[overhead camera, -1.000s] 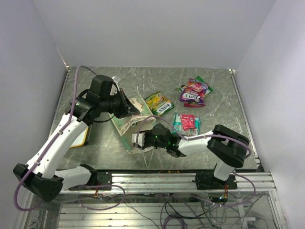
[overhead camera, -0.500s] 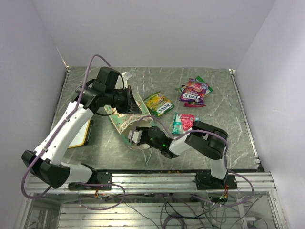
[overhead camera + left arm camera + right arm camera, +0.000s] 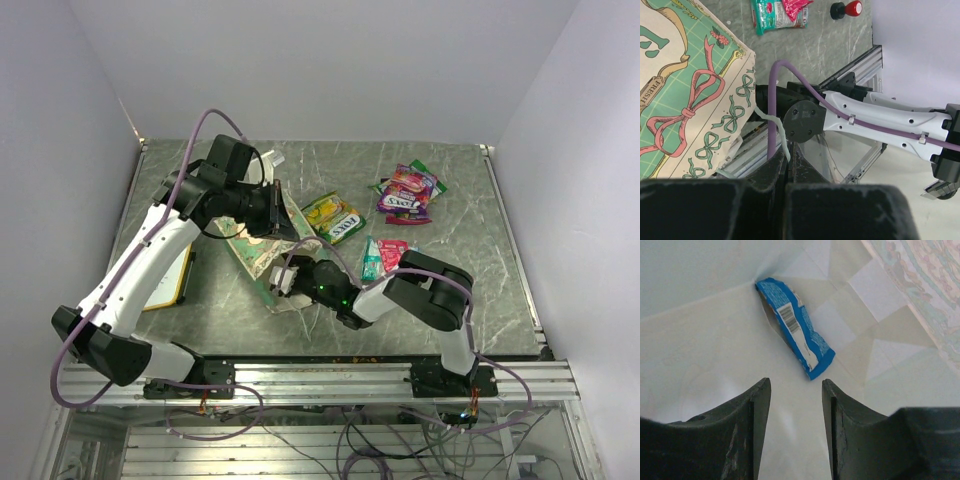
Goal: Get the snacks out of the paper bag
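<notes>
Inside the mint-green paper carrier bag with the cream printed front [image 3: 258,255], a small shiny blue packet with a white barcode strip [image 3: 795,327] is lying slantwise on the pale inner paper, its far end reaching a crease. It is sitting just ahead of the right arm's jaws, in line with the gap between them and touching neither finger [image 3: 754,415]. Those jaws are standing partly open and are gripping nothing. The left arm's jaws are pressing fully together on the bag's thin white string handle [image 3: 774,131], which is running from the bag's corner down into the closed tips. Three more lots of snacks are lying out on the grey-green marbled surface [image 3: 470,300], all well apart from both pairs of jaws. A yellow-green packet [image 3: 335,217] is lying just beside the bag, a pink-purple packet [image 3: 408,192] is lying on top of others farther right, and a teal-red packet [image 3: 385,257] is lying near the right arm [image 3: 430,285]. From above, the right arm's jaws are disappearing into the bag's mouth and the blue packet is not showing. Only the packet's barcode side is showing, and whether anything more is lying deeper in the bag cannot be told. In the left wrist view the bag is running off the left and top edges, and the teal-red packet is being cropped at the top, beside a small red-topped black button [image 3: 846,8].
</notes>
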Tool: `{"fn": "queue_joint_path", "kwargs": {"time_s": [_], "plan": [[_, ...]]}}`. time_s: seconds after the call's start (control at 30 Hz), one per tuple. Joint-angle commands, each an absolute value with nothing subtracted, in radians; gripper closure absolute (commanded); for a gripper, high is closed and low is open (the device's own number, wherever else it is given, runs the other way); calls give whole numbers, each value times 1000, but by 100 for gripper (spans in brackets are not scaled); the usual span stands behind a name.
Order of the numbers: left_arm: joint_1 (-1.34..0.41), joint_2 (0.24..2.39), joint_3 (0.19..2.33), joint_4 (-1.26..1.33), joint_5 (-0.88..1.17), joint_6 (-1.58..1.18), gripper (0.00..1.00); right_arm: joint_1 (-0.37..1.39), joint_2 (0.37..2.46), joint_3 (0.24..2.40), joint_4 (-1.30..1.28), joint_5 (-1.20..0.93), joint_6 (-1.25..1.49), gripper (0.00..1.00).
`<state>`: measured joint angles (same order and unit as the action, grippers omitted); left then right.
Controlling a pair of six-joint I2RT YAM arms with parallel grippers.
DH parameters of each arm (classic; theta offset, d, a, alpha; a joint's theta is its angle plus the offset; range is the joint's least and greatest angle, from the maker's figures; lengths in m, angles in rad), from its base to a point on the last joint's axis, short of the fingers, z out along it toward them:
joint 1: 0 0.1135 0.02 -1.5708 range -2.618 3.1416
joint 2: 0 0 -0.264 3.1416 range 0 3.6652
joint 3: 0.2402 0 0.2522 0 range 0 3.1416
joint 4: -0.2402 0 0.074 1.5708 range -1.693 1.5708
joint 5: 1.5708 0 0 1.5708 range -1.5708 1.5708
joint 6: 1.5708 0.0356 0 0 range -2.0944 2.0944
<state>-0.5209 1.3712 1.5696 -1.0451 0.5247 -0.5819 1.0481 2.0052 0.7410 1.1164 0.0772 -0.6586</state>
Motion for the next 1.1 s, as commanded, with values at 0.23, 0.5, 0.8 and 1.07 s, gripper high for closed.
{"fn": "queue_joint_path", "kwargs": {"time_s": [0.23, 0.5, 0.8, 1.07], "plan": [[-529, 1396, 1511, -1024, 580, -600, 93, 1124, 1851, 577, 1260, 105, -311, 53], [-528, 1422, 1399, -916, 646, -683, 93, 1172, 1856, 418, 1481, 188, -105, 52], [-596, 1401, 1168, -680, 688, -824, 93, 1176, 1679, 199, 1456, 149, -84, 53], [-589, 1341, 1450, -928, 408, -639, 93, 1178, 1388, 190, 1137, 256, 38, 47]]}}
